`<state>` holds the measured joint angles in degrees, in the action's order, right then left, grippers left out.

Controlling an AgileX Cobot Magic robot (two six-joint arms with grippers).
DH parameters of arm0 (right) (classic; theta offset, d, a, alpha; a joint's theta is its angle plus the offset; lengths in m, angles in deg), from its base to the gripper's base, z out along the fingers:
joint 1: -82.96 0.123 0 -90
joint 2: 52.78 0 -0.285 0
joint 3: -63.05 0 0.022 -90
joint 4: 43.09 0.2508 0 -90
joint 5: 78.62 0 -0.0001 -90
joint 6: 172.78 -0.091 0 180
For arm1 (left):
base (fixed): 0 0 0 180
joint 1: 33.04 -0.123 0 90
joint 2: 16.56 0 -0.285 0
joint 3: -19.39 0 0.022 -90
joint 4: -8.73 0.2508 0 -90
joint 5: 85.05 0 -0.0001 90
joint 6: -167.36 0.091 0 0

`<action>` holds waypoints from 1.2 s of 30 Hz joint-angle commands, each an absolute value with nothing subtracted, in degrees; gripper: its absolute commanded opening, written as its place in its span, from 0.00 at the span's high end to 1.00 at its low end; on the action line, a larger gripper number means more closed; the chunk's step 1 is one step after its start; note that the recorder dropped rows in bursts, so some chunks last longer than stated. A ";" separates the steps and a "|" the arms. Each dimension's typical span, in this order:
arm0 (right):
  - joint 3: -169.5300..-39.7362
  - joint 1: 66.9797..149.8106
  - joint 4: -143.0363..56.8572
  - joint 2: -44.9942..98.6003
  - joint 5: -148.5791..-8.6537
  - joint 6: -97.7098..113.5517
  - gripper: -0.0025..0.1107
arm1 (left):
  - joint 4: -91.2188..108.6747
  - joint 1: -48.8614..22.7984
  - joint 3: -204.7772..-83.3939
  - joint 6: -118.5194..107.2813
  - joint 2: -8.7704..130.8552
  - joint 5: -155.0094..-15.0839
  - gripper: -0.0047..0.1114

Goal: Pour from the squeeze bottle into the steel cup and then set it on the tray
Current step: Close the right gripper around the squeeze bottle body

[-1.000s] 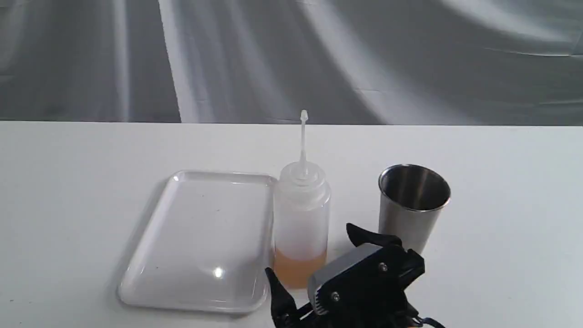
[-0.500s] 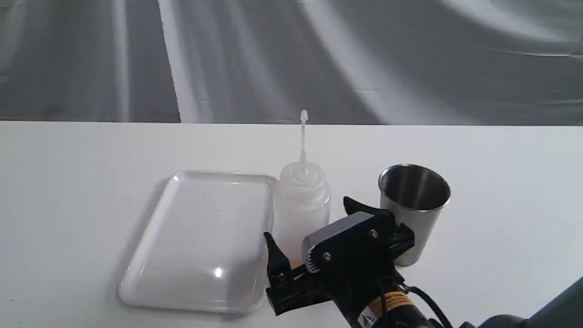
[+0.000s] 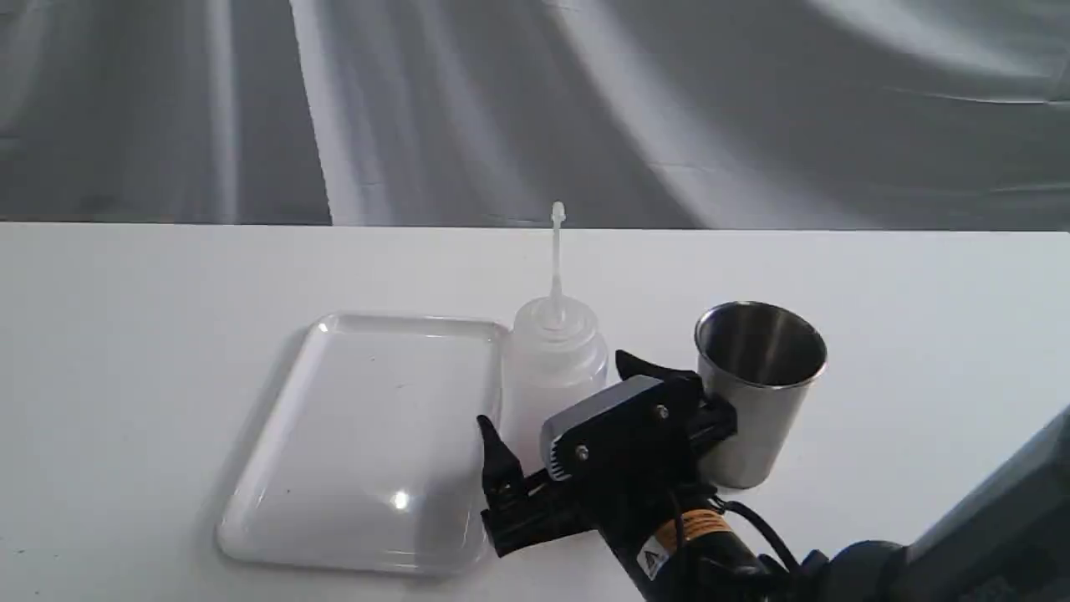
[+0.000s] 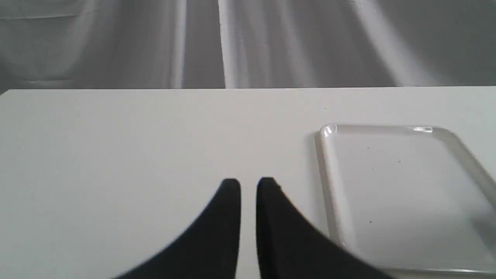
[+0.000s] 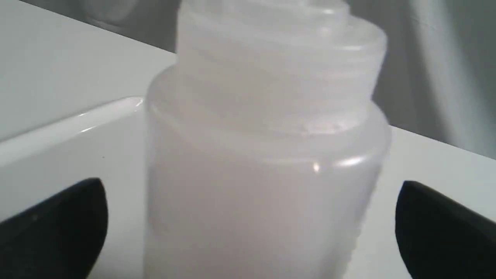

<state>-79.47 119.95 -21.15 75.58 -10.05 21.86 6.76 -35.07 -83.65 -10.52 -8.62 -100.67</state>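
The squeeze bottle [image 3: 552, 351] stands upright between the tray [image 3: 368, 418] and the steel cup [image 3: 761, 376], its thin nozzle pointing up. My right gripper [image 3: 553, 390] is open, with one finger on each side of the bottle's lower body, and its housing hides the amber liquid. The right wrist view shows the bottle [image 5: 263, 155] filling the gap of that gripper [image 5: 252, 186], with space left at both fingers [image 5: 58, 224]. In the left wrist view my left gripper [image 4: 248, 186] is shut on nothing, high over the table beside the tray [image 4: 329, 186].
A white table [image 3: 125, 334] carries everything, with a grey cloth backdrop behind its far edge. The right arm's body [image 3: 961, 543] reaches in from the lower right corner, close to the cup's base.
My right gripper has moved forward from the near edge. Its open fingers now straddle the bottle and cover the liquid. Bottle, cup and tray have not moved.
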 commanded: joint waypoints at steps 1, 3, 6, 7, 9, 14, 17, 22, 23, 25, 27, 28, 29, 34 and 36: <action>-81.19 119.51 -22.12 77.10 -10.44 21.66 0.05 | 6.78 -34.77 -83.39 -10.59 -8.77 -100.26 0.89; -81.90 119.51 -22.12 77.97 -10.58 21.66 0.05 | 6.78 -34.77 -83.39 -10.59 -8.77 -100.26 0.89; -82.57 119.51 -22.12 79.15 -10.28 21.66 0.05 | 6.78 -34.77 -83.39 -10.78 -8.77 -100.26 0.89; -82.57 119.51 -22.12 79.45 -9.64 21.66 0.05 | 6.78 -34.77 -83.39 -10.78 -8.77 -100.26 0.89; -82.57 119.09 -21.86 79.90 -9.23 21.66 0.05 | 6.78 -34.77 -83.39 -10.78 -8.77 -100.26 0.89; -82.57 117.23 -22.72 80.06 -9.11 17.21 0.05 | 6.78 -34.77 -83.39 -10.78 -8.77 -100.26 0.89; -82.57 116.32 -25.06 80.06 -8.83 14.86 0.05 | 6.78 -34.77 -83.39 -10.78 -8.77 -100.26 0.89; -83.08 116.09 -30.17 80.06 -9.49 14.48 0.05 | 6.78 -34.77 -83.39 -10.63 -8.77 -100.26 0.89; -83.66 116.09 -30.30 80.06 -10.60 14.48 0.05 | 6.78 -34.77 -83.39 -10.63 -8.77 -100.26 0.89; -84.56 116.09 -30.18 80.32 -11.97 14.93 0.05 | 6.78 -34.77 -83.39 -10.63 -8.77 -100.26 0.89; -85.25 116.09 -29.92 81.05 -12.34 16.72 0.05 | 6.78 -34.77 -83.39 -10.63 -8.77 -100.26 0.89; -85.24 116.09 -29.92 81.31 -11.88 16.83 0.05 | 6.78 -34.77 -83.39 -10.63 -8.77 -100.26 0.89; -85.46 116.09 -29.84 81.40 -11.88 17.50 0.05 | 6.78 -34.77 -83.39 -10.63 -8.77 -100.26 0.89; -85.86 116.09 -29.47 82.15 -12.24 17.86 0.05 | 6.78 -34.77 -83.39 -10.73 -8.77 -100.26 0.89; -85.86 116.09 -29.47 82.53 -12.24 17.86 0.05 | 6.78 -34.77 -83.39 -10.73 -8.77 -100.26 0.89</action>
